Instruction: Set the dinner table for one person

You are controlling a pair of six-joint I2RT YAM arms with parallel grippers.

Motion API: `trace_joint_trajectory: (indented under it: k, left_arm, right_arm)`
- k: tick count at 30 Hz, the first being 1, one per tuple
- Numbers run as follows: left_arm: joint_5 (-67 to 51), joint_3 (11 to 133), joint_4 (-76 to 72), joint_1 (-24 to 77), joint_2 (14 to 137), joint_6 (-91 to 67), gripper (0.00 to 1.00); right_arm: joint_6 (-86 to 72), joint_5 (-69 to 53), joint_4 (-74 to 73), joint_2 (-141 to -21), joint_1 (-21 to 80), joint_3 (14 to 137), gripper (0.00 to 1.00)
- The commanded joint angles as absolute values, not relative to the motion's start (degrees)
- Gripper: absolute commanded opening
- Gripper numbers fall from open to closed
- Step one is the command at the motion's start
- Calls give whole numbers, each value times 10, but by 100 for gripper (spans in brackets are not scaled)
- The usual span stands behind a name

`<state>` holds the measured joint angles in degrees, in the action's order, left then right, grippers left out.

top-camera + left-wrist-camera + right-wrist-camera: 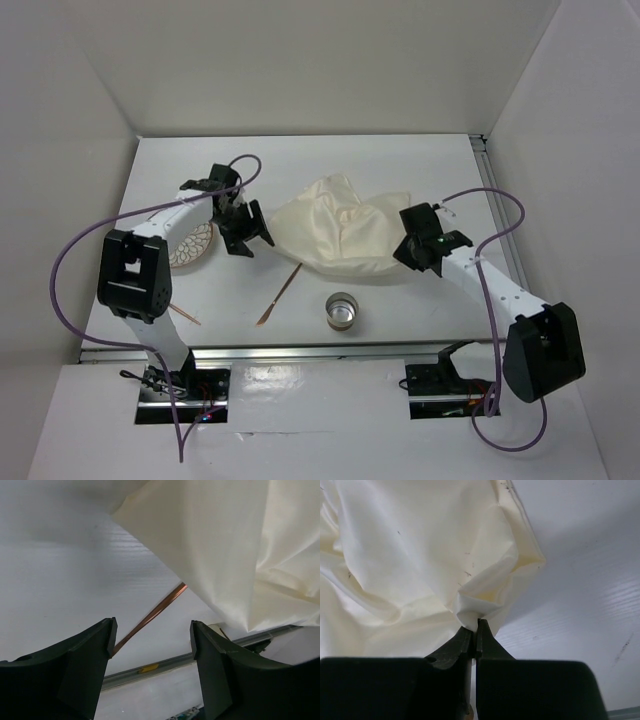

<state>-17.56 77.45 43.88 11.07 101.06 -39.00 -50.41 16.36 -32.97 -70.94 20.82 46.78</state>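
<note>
My right gripper (475, 624) pinches a fold of the placemat (410, 550), frame centre; my left gripper (152, 630) gapes empty near its edge. Next, I reckon: grab there, spread it flat.

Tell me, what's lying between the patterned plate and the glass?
A thin copper-coloured utensil lies on the dinner table between the plate and the glass, seen in the top view.

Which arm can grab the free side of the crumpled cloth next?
The left arm. Its jaws stand open, empty, close beside the cloth; the right jaws are pinched shut on a fold of it.
</note>
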Motion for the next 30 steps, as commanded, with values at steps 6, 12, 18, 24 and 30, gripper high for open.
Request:
trace_joint_trajectory:
  k: [6,12,18,24,30]
  left_arm:
    - [-246,699,314,111,1004,-476,79]
    - [-238,699,252,111,1036,-509,82]
    - [-193,699,258,111,1064,-516,79]
    - [-187,695,217,111,1093,-540,80]
    - [-182,717,203,121,1134,-548,57]
  right_arm:
    - [-493,125,-281,-728,198,469,0]
    - [-488,120,-281,-723,187,469,0]
    - [-488,113,-287,-705,182,469,0]
    - [-488,108,-293,-699,177,463,0]
    - [-494,108,-299,-699,177,463,0]
